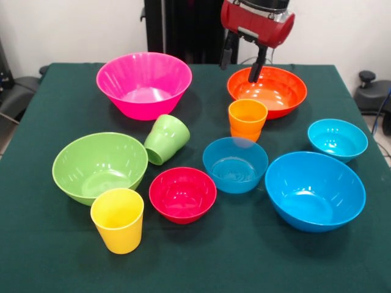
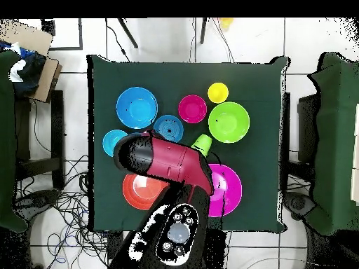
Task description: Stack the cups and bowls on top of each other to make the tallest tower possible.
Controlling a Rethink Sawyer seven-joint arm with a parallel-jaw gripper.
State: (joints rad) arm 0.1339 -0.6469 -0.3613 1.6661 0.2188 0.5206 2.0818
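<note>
Green cloth is covering the bench (image 1: 55, 256) and everything's still sitting loose, nothing stacked: pink bowl (image 1: 144, 84), orange bowl (image 1: 275, 91), light green bowl (image 1: 99, 166), big blue bowl (image 1: 314, 190), with the orange cup (image 1: 247, 119), yellow cup (image 1: 117, 219) and tipped green cup (image 1: 165, 139) scattered between. The end effector (image 1: 243, 64) is hanging spread and empty high above the orange cup. My guess is it's too high to be clipping the orange bowl's glossy rim and sliding the bowl into the orange cup just beside it.
</note>
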